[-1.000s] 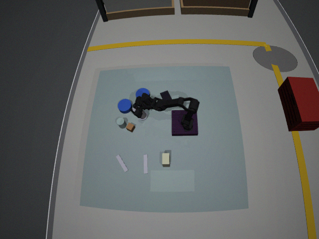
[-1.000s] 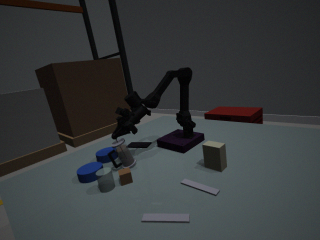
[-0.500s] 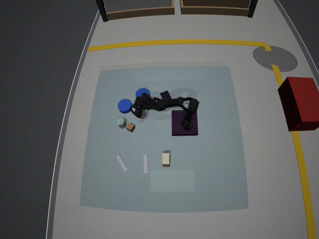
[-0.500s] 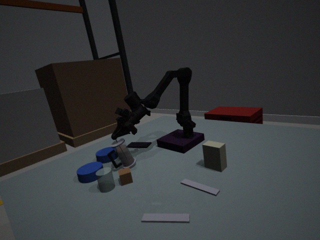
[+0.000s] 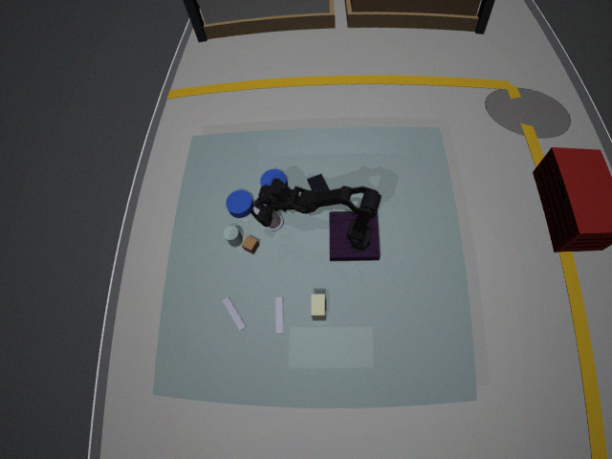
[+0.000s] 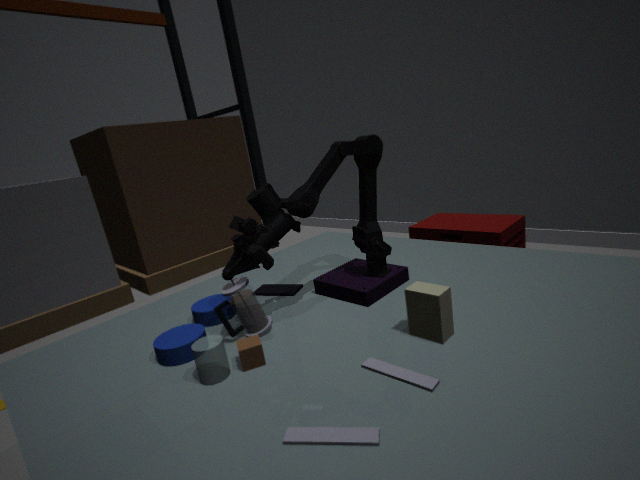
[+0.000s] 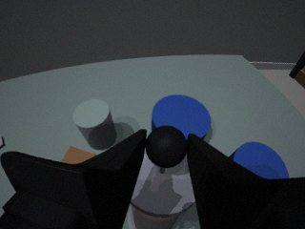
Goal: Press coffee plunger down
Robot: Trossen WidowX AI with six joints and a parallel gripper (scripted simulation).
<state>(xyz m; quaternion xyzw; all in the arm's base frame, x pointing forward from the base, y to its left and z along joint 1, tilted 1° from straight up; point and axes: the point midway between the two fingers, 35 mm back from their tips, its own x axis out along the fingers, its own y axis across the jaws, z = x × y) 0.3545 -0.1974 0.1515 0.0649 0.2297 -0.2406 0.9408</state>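
Note:
The coffee press [image 5: 274, 221] [image 6: 250, 308] has a clear body, a pale lid and base ring, and a black handle [image 6: 223, 318]. In the exterior view its body leans, with the lid toward the left; whether its whole base rests on the table cannot be told. My gripper [image 5: 264, 216] [image 6: 227, 275] [image 7: 167, 136] is above the lid, shut on the round black plunger knob [image 7: 166, 147]. The fingertips touch the knob from both sides in the wrist view. A short piece of rod shows between knob and lid. In the top and exterior views the fingers hide the knob.
Two blue discs [image 5: 239, 203] [image 6: 179, 343] [image 7: 181, 114] lie close beside the press. A translucent cup [image 5: 231, 234] [image 6: 211, 361] [image 7: 95, 124] and orange cube [image 5: 251, 244] [image 6: 251, 353] stand nearby. A dark flat plate [image 6: 279, 289] lies behind. A cream block [image 5: 317, 305] [image 6: 429, 312] and two pale strips are farther off.

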